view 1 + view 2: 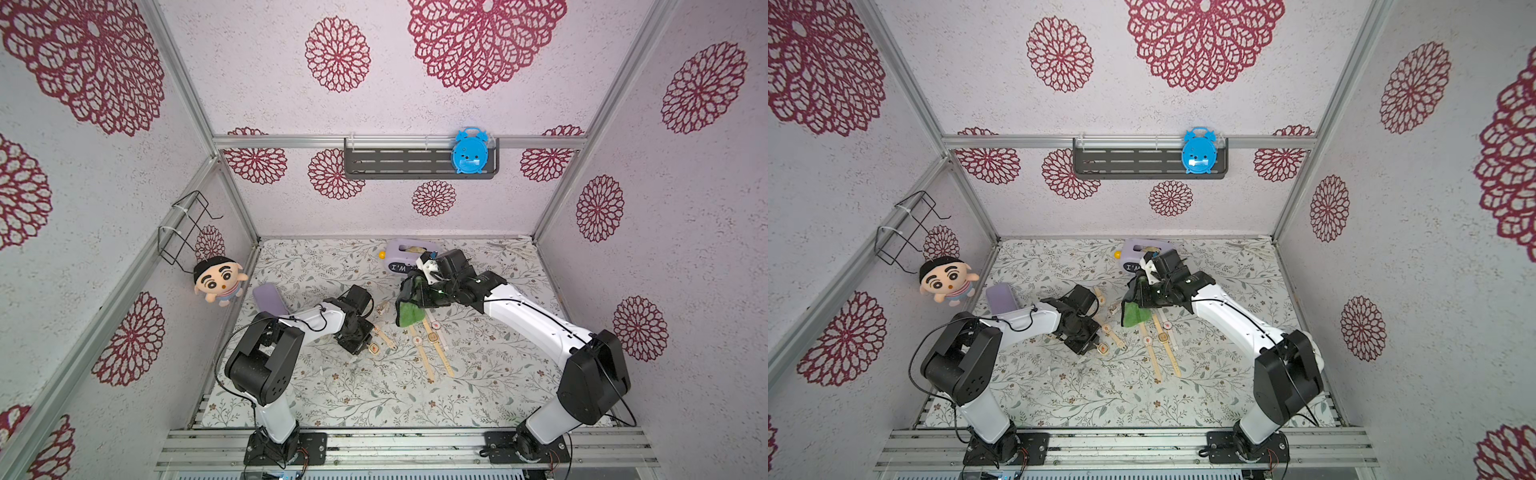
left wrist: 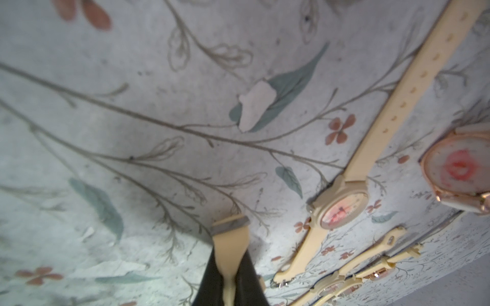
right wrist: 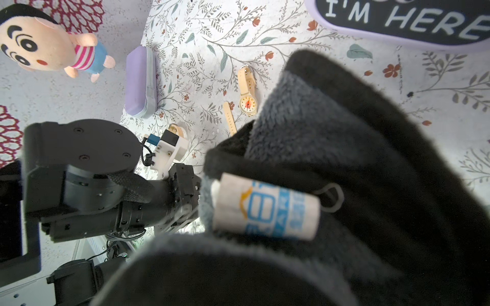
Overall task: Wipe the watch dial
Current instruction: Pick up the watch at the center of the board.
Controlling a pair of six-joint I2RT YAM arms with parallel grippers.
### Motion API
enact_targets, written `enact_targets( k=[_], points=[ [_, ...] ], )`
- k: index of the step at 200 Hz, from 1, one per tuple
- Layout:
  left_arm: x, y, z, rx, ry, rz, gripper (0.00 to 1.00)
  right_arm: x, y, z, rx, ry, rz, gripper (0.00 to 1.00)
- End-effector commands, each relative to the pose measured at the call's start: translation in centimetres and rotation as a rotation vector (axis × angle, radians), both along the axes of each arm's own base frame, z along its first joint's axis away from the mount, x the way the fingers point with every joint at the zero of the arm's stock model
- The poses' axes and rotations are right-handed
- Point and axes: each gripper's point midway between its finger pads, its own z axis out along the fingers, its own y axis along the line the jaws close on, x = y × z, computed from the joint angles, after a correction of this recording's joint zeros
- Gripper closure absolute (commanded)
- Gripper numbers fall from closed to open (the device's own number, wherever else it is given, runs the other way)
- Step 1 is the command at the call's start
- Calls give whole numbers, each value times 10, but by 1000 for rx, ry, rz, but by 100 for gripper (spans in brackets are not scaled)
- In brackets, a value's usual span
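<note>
Left gripper (image 2: 230, 265) closed on the strap of a cream watch (image 1: 374, 348) at centre; right gripper (image 1: 411, 297), farther right, clamping a cloth (image 1: 409, 316).

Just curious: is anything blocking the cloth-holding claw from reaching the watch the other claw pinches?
Nothing visible: only another watch, lying flat on the mat, separates the cloth from the watch in the left claw.

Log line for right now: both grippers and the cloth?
left gripper: shut on watch strap | right gripper: shut on cloth | cloth: hanging, apart from held strap
</note>
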Motion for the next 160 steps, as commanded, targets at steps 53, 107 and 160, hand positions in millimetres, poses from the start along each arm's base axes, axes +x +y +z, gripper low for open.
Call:
enact_targets(
  k=[53, 107, 160],
  points=[
    [28, 2, 62, 22, -159, -96, 100, 0, 15, 6, 102, 17, 8, 100],
    [59, 8, 108, -29, -303, -85, 100, -7, 38, -7, 140, 76, 45, 100],
    [75, 6, 131, -53, -378, -96, 100, -10, 63, -8, 161, 96, 85, 100]
  ],
)
